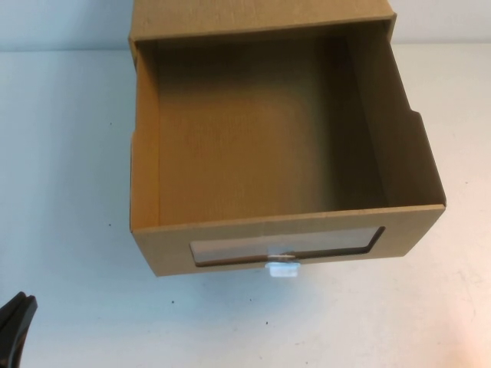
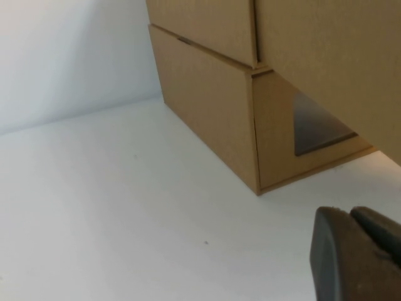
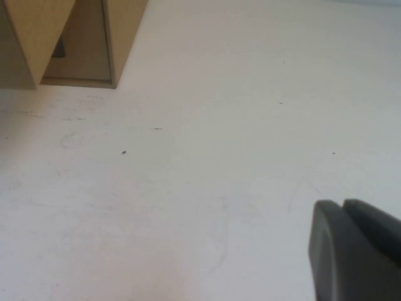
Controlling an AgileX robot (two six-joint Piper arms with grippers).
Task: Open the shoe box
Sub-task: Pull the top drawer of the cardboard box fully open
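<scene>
1. Finding the shoe box (image 1: 261, 146) toward the far middle of the white table (image 1: 69, 153), with the outer sleeve (image 1: 261, 15) at the back and the drawer (image 1: 146, 138) slid well out toward the robot.
2. Judging the opening as done, or as good as done: looking straight down into a bare interior, with nothing lying inside and only the drawer's rear tucked under the sleeve.
3. Judging very little as left, perhaps nothing beyond keeping both arms clear, unless a fuller pull is wanted.
4. Locating the left gripper (image 1: 21, 307) low at the near left corner of the table, well apart from the box, clenched on nothing.
5. Locating the right gripper (image 3: 343, 210) only in its own wrist view, hanging over bare table well apart from the box's corner, likewise pinched closed and empty.
6. Noting plain brown corrugated cardboard throughout: matte, faintly ribbed, straight-walled and square-cornered, with a small step cut into the top edge of the right side wall.
7. Noting a wide, low window (image 1: 322, 245) with clipped corners in the front panel, glazed in clear glossy film, and a small white pull tab (image 1: 282, 267) poking out beneath its middle, smooth and plastic-looking.
8. Noting a smooth, matte tabletop, marked only by a few tiny dark specks.
</scene>
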